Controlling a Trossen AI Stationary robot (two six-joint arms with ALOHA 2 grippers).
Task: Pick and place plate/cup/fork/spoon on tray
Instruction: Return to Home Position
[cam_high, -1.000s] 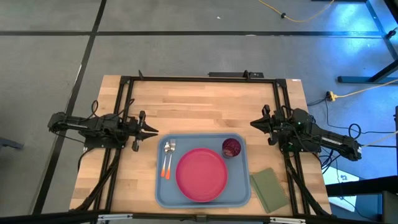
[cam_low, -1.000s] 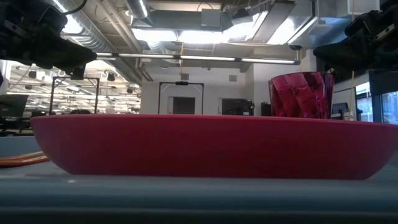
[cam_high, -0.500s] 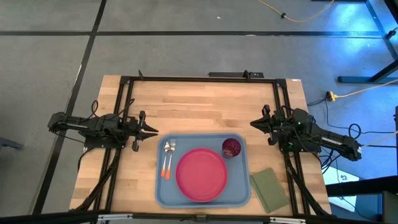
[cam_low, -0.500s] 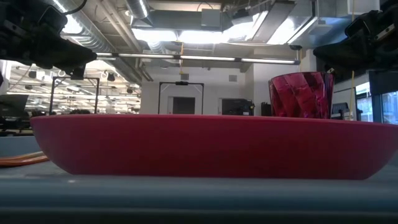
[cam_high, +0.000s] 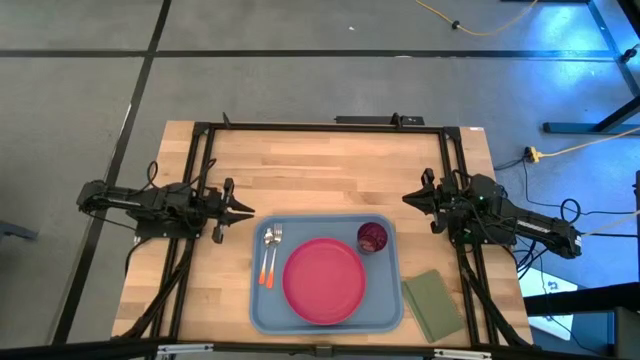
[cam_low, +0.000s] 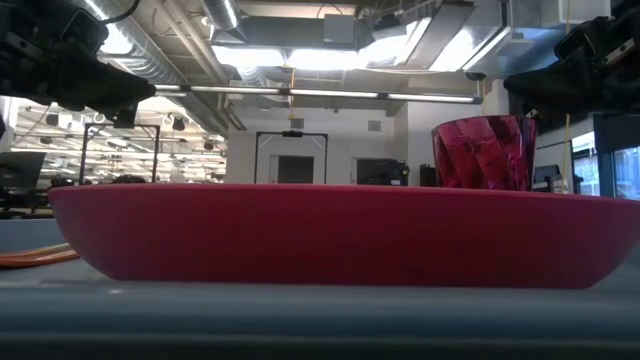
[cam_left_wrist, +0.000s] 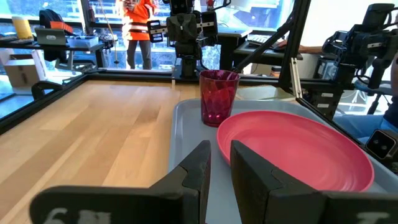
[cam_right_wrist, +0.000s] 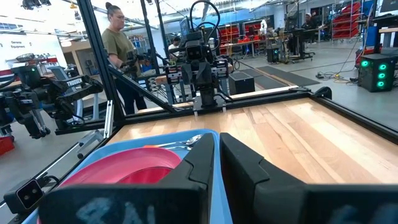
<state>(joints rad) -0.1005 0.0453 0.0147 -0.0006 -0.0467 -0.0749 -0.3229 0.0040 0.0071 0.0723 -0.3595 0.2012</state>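
Place-setting complete: both arms parked off the tray (cam_high: 392, 312).

Keep the left gripper (cam_high: 243, 211) and right gripper (cam_high: 410, 199) clear beside the tray; each has jaws slightly parted, holding nothing. The glossy round pink-red plate (cam_high: 324, 280) sits centred, the faceted translucent cup (cam_high: 372, 237) at its corner, the steel-headed fork (cam_high: 267, 255) and spoon (cam_high: 275, 254) alongside, on the blue tray.

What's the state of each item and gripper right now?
plate: flat on the tray
cup: upright, tray's far right corner
fork and spoon: side by side left of plate, on tray
green pad: on table, right of tray
left gripper: empty, fingers narrowly apart
right gripper: empty
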